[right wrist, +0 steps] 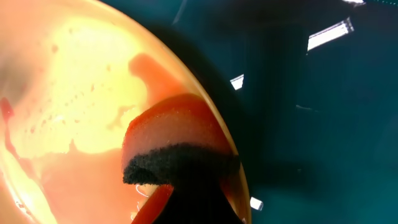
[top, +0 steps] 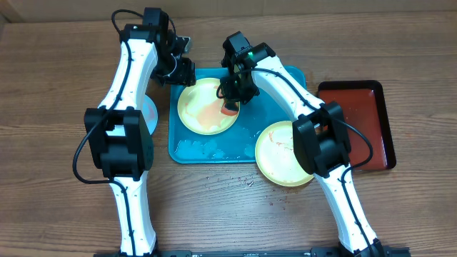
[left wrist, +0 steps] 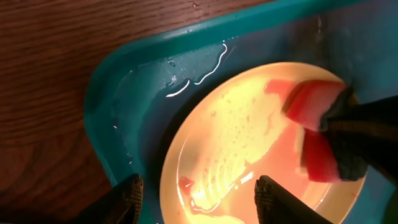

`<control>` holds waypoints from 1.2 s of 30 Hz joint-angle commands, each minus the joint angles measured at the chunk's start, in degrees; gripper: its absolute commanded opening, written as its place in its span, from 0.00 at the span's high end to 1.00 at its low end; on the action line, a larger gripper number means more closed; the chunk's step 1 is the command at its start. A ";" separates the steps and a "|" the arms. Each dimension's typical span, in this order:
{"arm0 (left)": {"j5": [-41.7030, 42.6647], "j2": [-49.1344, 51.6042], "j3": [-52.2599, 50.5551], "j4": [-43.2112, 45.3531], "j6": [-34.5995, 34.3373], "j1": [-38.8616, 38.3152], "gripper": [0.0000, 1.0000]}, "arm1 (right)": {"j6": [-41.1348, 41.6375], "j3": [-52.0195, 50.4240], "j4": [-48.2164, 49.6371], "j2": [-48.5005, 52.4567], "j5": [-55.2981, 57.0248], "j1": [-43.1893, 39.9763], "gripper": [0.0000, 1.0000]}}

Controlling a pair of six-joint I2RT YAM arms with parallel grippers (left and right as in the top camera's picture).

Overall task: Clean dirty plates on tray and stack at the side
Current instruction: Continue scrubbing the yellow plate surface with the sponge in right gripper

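Observation:
A pale yellow-green plate (top: 203, 107) with red sauce and foam lies on the left part of the turquoise tray (top: 243, 146). My right gripper (top: 232, 93) is shut on a red sponge (top: 230, 108) with a dark pad and presses it on the plate's right side. The sponge (right wrist: 174, 134) meets the plate (right wrist: 74, 93) near its rim. My left gripper (left wrist: 199, 199) is open, its fingers either side of the plate's (left wrist: 236, 137) far-left rim. A second yellow-green plate (top: 282, 153) overhangs the tray's front right corner. A light blue plate (top: 151, 114) lies on the table, mostly under the left arm.
A dark red tray (top: 357, 125) lies to the right of the turquoise one. Water and foam (top: 203, 148) pool on the turquoise tray's front left. Small wet spots (top: 246, 182) mark the wooden table in front of it.

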 commanded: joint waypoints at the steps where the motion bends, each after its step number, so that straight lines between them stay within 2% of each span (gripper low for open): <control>1: -0.39 -0.09 -1.11 -0.66 7.61 -0.26 0.42 | -0.48 -3.52 -1.86 2.89 3.32 -0.96 0.96; 5: -0.39 0.44 -3.58 -0.72 8.02 -0.72 0.48 | -0.46 -3.52 -1.77 2.89 3.32 -0.96 0.96; 16: -0.87 0.44 -11.91 3.61 8.37 -0.90 0.49 | -0.46 -3.52 -1.75 2.89 3.30 -0.94 0.96; 20: -1.42 0.44 -12.31 4.17 8.35 -0.92 0.53 | -0.46 -3.52 -1.73 2.89 3.28 -0.94 0.96; 27: -0.13 0.42 -4.28 0.94 7.54 -0.92 0.53 | -0.46 -3.52 -1.11 2.89 3.06 -0.94 0.96; 31: -4.20 0.42 1.49 -2.27 7.52 -0.90 0.47 | -0.44 -3.52 -1.07 2.89 2.67 -0.94 0.96; 36: -7.80 0.52 0.85 -2.03 7.69 -1.11 0.44 | -0.46 -3.52 -1.07 2.89 2.69 -0.94 0.96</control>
